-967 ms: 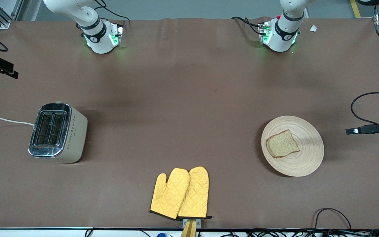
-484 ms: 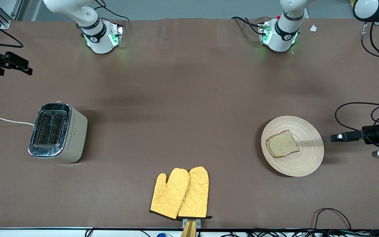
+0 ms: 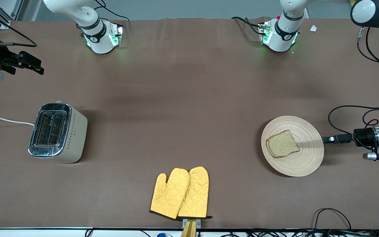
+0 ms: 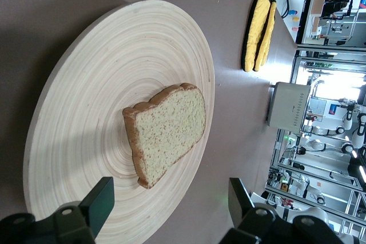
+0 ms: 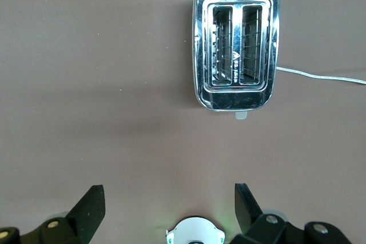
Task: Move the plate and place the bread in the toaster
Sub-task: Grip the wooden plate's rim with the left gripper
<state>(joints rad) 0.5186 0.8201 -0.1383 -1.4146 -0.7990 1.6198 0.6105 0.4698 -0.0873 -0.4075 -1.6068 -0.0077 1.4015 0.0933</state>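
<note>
The left pincer [image 3: 327,139] is gaping open just beside the rim of the round tan wooden plate [image 3: 304,158], which is carrying the pale brown-crusted bread slice [image 3: 282,144] at the left arm's end of the table [image 3: 189,98]. The right pincer [image 3: 35,64], also open, is waiting over bare table near the cream chrome-topped toaster [image 3: 58,132].

White arms [image 3: 288,19], black cables [image 3: 370,56] (green lights at bases [image 3: 112,39]).
</note>
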